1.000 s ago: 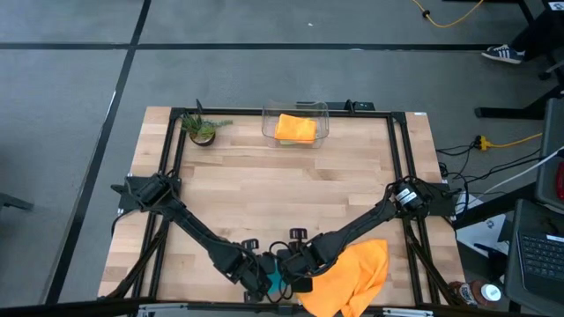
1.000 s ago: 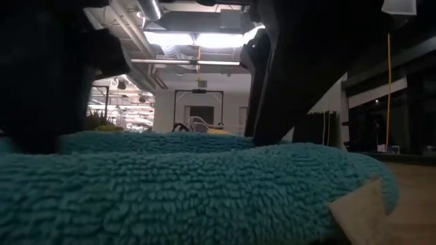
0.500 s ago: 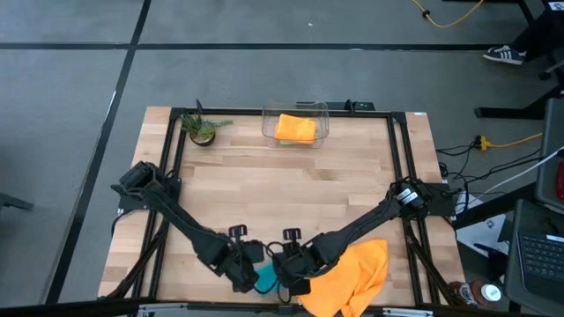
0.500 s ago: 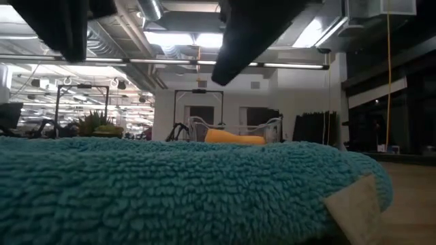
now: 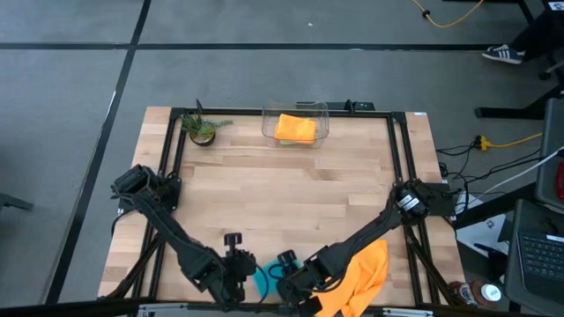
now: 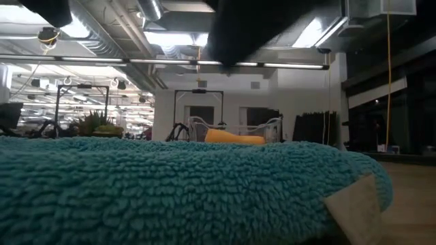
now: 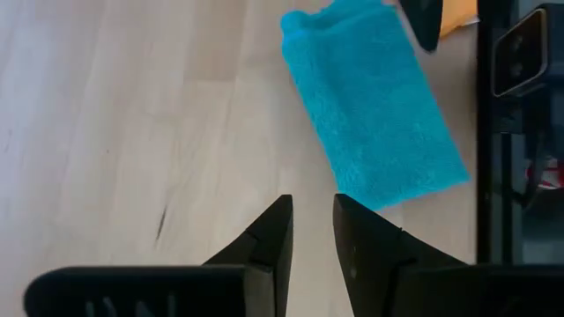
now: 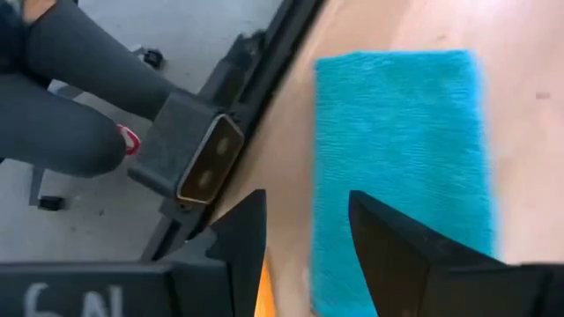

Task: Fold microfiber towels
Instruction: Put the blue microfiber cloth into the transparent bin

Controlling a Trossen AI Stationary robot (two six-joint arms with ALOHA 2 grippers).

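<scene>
The teal towel (image 5: pixel 263 278) lies folded into a narrow rectangle, flat on the table at the near edge. It shows in the left wrist view (image 7: pixel 370 114), in the right wrist view (image 8: pixel 405 158), and fills the low view's foreground (image 6: pixel 170 190). My left gripper (image 7: pixel 310 211) hovers a little to its left with a narrow gap between its fingers and is empty. My right gripper (image 8: pixel 304 211) is open and empty above its near right side. An orange towel (image 5: pixel 363 271) lies crumpled at the near right. Another orange towel (image 5: pixel 295 129) lies folded in the clear bin (image 5: pixel 322 113). The lime green towel shows a little under it.
A small potted plant (image 5: pixel 202 130) stands at the far left. A black frame (image 5: pixel 176 141) runs along the table's sides. The low camera's mount (image 8: pixel 207 167) sits at the near edge beside the teal towel. A person's legs (image 8: pixel 62 97) show beyond that edge.
Both grippers have risen off the teal towel. My left gripper has drawn back toward the table's left, my right gripper toward the near edge. The towel's upper layer has settled flat and the towel stays folded in place.
</scene>
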